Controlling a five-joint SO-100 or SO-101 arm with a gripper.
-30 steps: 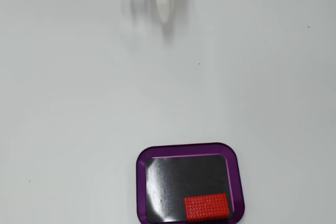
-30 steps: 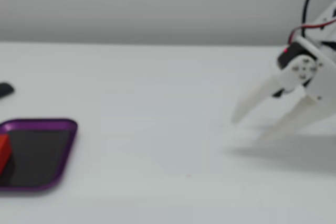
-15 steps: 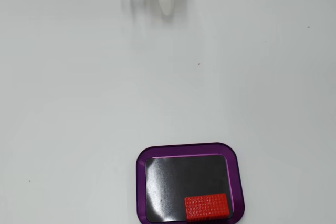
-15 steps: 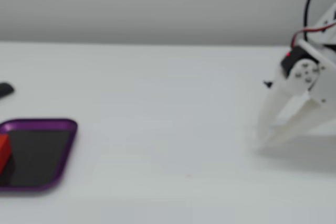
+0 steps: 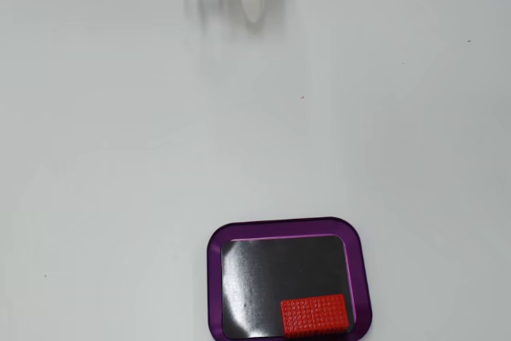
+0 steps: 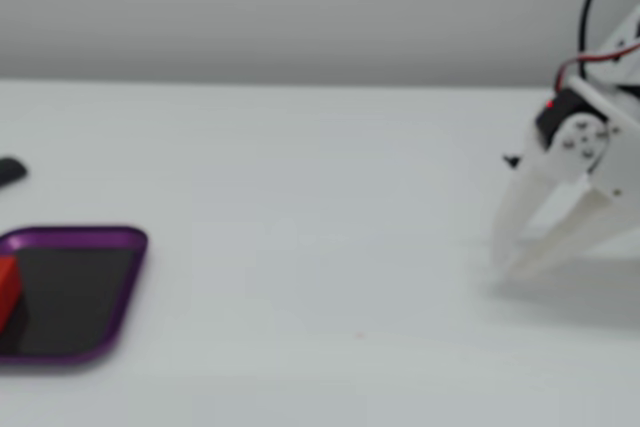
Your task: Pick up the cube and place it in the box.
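The small bright red bumpy cube (image 5: pixel 314 315) already lies inside the shallow purple-rimmed box (image 5: pixel 213 277); the white two-finger gripper (image 6: pixel 510 267) rests well apart, fingertips nearly together, holding nothing; no further move seems needed.

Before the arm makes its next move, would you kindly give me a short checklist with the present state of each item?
1. Cube inside the box: ok, on the dark floor near one corner.
2. Cube free of the gripper: ok, the gripper is far away across the table.
3. Gripper empty: ok, nothing between the fingers.
4. Fingers open or shut: they spread above and meet at the tips; cannot tell from the blur.
5. Cube lying flat: ok in the fixed view from above.
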